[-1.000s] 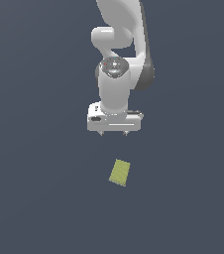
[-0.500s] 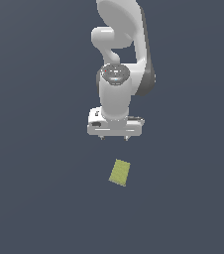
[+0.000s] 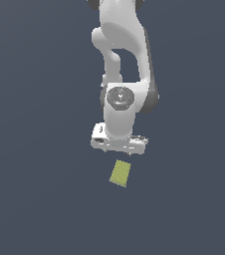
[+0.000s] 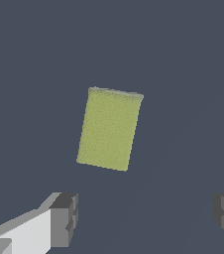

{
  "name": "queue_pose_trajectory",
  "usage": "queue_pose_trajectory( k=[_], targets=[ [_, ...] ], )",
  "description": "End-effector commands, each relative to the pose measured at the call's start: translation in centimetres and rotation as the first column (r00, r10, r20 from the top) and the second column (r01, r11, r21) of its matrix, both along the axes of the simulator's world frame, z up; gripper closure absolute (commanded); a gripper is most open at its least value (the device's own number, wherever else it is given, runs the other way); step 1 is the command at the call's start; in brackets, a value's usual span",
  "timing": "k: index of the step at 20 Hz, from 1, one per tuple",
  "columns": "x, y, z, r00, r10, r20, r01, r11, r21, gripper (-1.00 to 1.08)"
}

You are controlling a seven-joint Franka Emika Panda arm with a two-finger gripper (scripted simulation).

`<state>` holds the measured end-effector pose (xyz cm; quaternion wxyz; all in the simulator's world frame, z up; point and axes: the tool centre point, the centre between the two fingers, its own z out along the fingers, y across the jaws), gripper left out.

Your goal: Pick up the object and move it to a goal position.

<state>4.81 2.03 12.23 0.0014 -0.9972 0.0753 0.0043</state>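
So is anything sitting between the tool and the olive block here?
Nothing visible. The tool hangs open above the olive block, and in the wrist view only bare dark floor separates its fingers from the block. No goal marker shows.

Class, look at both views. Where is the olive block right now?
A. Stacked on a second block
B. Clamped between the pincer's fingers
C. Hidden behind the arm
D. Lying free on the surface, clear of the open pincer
D: the block lies alone on the surface, and the open pincer is not touching it.
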Motion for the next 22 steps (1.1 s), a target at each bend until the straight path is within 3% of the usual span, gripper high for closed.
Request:
queue_pose_trajectory(
  k=[1, 11, 22],
  targets=[
    [1.2, 0.4, -1.4, 0.999, -0.039, 0.002, 0.039, 0.999, -0.001, -0.92],
    [4.1, 1.5, -5.4, 0.99, -0.139, 0.007, 0.139, 0.99, -0.003, -0.92],
    [4.5, 1.7, -6.5, 0.988, -0.156, 0.007, 0.156, 0.988, -0.004, -0.92]
  ],
)
